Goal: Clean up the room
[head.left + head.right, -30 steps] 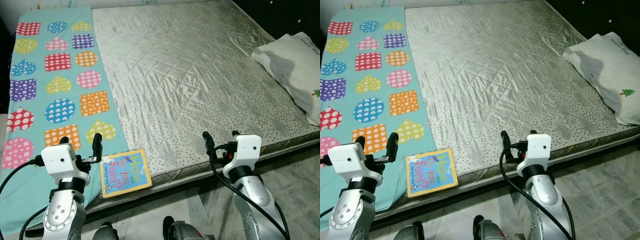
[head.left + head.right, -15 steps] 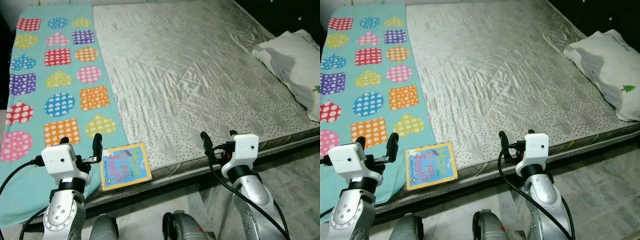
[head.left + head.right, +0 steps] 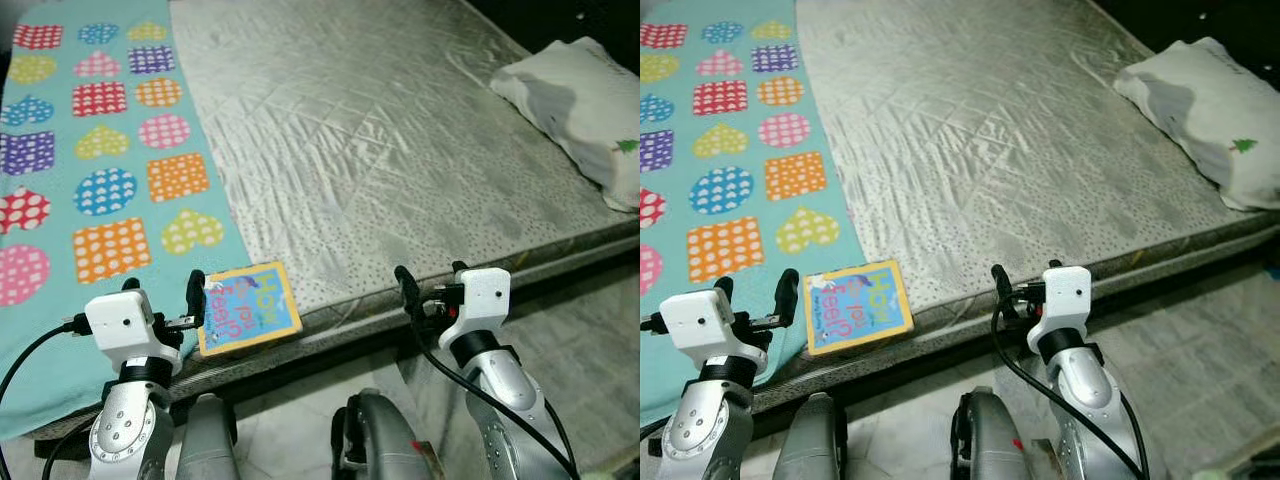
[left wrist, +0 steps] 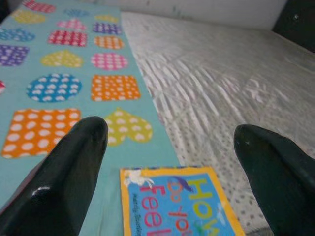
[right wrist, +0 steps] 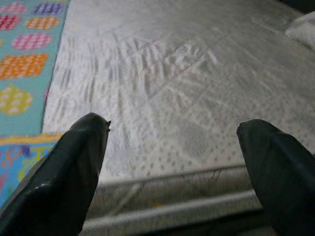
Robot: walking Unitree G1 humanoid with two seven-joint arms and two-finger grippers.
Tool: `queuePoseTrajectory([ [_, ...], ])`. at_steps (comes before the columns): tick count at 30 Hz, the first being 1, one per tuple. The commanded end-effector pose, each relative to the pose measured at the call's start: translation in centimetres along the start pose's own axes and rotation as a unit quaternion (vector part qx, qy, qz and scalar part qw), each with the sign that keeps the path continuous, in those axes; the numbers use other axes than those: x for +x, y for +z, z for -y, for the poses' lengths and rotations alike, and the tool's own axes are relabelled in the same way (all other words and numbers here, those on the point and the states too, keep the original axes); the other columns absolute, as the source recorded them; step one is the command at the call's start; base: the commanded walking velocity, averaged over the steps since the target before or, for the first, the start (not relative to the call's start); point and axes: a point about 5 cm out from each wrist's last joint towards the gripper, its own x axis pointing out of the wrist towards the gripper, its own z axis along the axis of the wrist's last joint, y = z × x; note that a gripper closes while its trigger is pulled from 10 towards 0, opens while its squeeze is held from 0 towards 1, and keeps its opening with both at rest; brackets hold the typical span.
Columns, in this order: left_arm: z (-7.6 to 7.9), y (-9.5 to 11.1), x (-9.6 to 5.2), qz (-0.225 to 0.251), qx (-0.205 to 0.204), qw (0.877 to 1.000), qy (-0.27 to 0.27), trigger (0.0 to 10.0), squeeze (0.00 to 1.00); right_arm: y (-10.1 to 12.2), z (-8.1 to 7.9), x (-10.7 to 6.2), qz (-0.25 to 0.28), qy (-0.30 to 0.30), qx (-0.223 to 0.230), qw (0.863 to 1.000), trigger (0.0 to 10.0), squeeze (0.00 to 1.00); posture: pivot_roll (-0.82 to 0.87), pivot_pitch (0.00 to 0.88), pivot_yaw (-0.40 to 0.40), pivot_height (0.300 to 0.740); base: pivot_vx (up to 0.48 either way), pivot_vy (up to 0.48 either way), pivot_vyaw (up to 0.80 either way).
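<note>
A small picture book (image 3: 247, 308) with a blue cover and yellow border lies flat at the near edge of the bed, partly on the teal blanket (image 3: 90, 150). The book (image 4: 179, 201) lies just beyond my left gripper (image 3: 162, 290), which is open and empty, hovering at the mattress edge to the book's left. My right gripper (image 3: 432, 285) is open and empty too, held before the silver mattress (image 3: 380, 140) edge, to the right of the book.
A white pillow (image 3: 575, 110) lies at the bed's far right. The teal blanket with coloured hearts and squares covers the bed's left strip. Pale tiled floor (image 3: 580, 330) runs along the bed's near side. My own legs (image 3: 375, 450) show below.
The whole view has shifted: the bed's near edge and the book sit higher and nearer, and my legs show more. The camera moved. Both grippers keep the same open pose.
</note>
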Motion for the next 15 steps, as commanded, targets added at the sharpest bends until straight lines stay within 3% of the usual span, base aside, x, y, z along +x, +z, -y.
queuePoseTrajectory([
  [1, -0.23, -0.43, -0.46, -0.012, -0.002, 1.0, 0.007, 10.0, 0.0, 0.31, 0.13, 0.25, 0.003, 0.004, -0.004, 1.0, 10.0, 0.0, 0.07, 0.251, -0.069, 0.632, 0.0, 0.0, 0.0],
  [7, -0.18, -0.38, -0.38, -0.012, -0.003, 1.0, 0.01, 10.0, 0.0, 0.28, 0.06, 0.36, -0.002, 0.009, -0.004, 1.0, 10.0, 0.0, 0.07, 0.256, -0.071, 0.602, 0.0, 0.0, 0.0],
  [15, -0.22, -0.4, -0.35, -0.013, -0.005, 1.0, 0.014, 10.0, 0.0, 0.23, 0.04, 0.43, -0.006, 0.013, -0.004, 1.0, 10.0, 0.0, 0.06, 0.262, -0.073, 0.602, 0.0, 0.0, 0.0],
])
